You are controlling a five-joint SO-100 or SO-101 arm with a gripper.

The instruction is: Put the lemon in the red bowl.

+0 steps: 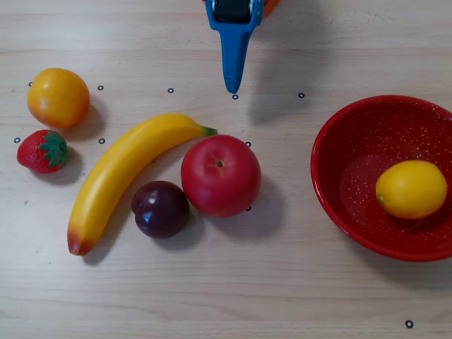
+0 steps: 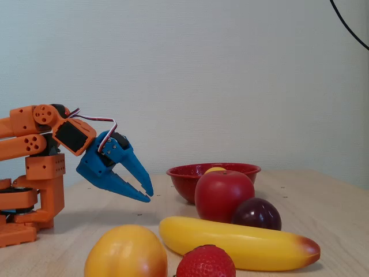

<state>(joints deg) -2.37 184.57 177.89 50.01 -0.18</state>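
Blue hand (empty) above table.

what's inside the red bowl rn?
Only the lemon sits inside the red bowl. In the fixed view the rim and apple hide most of it.

You had bright, even light in both views. In the overhead view soft shadows fell to the right on the pale wooden surface. The glossy red speckled bowl carried faint glare; the fixed view's nearest fruit looked slightly soft.
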